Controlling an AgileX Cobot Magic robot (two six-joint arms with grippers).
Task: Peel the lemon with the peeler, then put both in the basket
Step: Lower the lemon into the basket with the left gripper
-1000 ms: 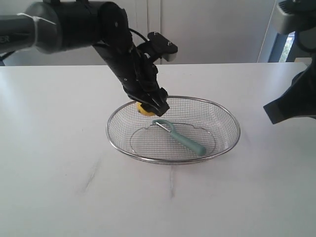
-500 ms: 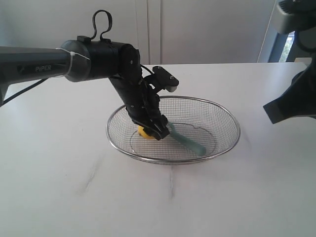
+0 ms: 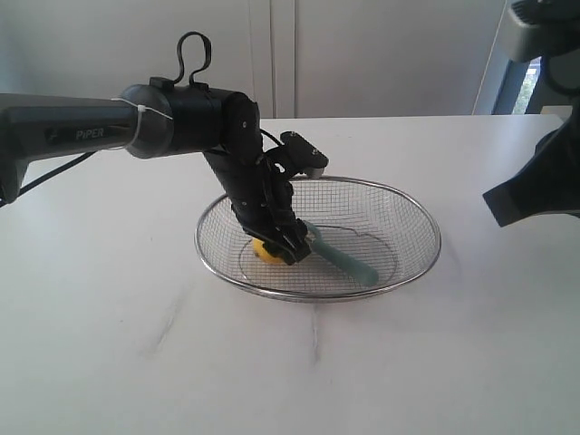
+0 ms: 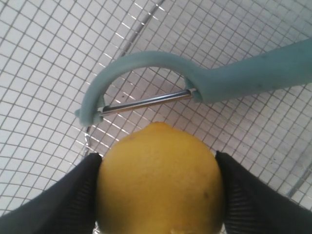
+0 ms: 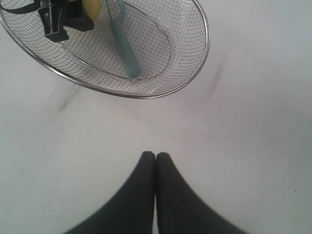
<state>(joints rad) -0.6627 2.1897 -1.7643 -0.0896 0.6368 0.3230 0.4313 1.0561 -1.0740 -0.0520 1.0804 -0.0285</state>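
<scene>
Left gripper (image 3: 279,246): clamped on the lemon (image 4: 158,190), low inside the basket (image 3: 317,298)
Peeler (image 3: 349,263): lying in basket, blade beside lemon
Right gripper (image 5: 155,161): fingers together, empty

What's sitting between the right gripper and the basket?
Nothing: only bare white table separates the shut right gripper from the basket rim, clearest in the right wrist view.
</scene>
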